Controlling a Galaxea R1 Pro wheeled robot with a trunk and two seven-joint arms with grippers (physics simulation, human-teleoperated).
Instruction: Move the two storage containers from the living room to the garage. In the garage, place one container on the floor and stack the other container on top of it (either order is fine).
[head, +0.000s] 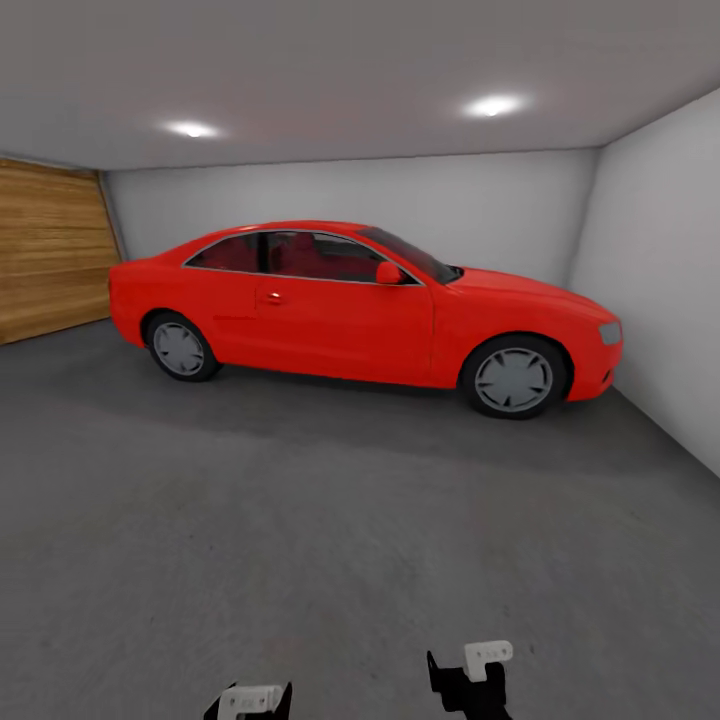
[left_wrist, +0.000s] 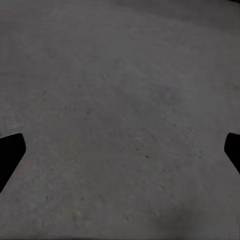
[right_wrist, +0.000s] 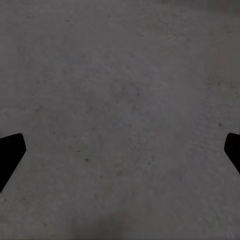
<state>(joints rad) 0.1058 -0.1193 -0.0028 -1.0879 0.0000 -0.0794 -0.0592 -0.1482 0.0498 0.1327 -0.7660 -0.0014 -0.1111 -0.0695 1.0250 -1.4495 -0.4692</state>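
Note:
I am in the garage, whose back wall (head: 330, 200) is plain grey-white. The dark grey concrete floor (head: 330, 520) spreads out in front of me. The two storage containers and the living room are out of view. My left gripper (head: 250, 700) and right gripper (head: 470, 672) hang low at the near edge of the head view. In the left wrist view the left gripper (left_wrist: 120, 155) is open over bare floor (left_wrist: 120, 100), with its fingers far apart. The right gripper (right_wrist: 120, 155) is open the same way over the floor (right_wrist: 120, 100), holding nothing.
A red car (head: 340, 310) stands side-on across the far half of the room. A wooden-slat door (head: 50, 250) closes the left side. A plain wall (head: 660, 280) runs along the right. Two round ceiling lights (head: 190, 129) are lit.

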